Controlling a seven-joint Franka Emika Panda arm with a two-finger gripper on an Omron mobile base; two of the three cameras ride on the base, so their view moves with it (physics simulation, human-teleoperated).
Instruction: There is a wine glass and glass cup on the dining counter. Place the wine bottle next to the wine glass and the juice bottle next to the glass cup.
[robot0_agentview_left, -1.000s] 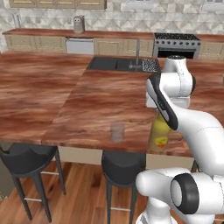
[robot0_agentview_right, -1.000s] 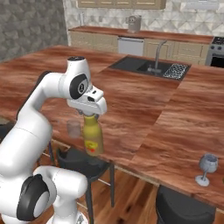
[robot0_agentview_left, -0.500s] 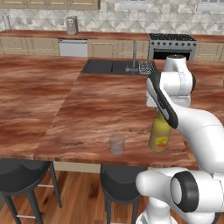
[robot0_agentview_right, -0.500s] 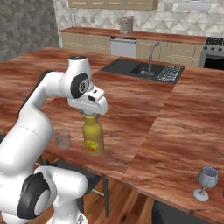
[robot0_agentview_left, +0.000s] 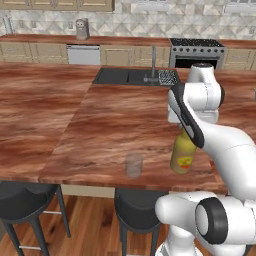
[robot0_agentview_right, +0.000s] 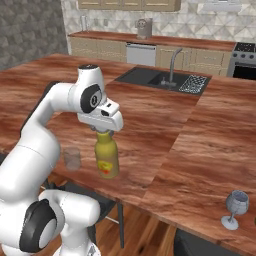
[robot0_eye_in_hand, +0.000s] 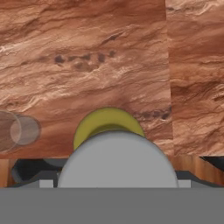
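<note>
Upright at the dining counter (robot0_agentview_right: 200, 145), the juice bottle (robot0_agentview_right: 106, 156) has the glass cup (robot0_agentview_right: 72, 159) at its nine o'clock. Whether your gripper's jaws grip the neck, you cannot tell; if they do, move the bottle left toward the cup and set it down.

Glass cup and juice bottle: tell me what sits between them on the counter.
Nothing. In the left base view a bare strip of dining counter separates the glass cup from the juice bottle; the right base view shows the same gap.
</note>
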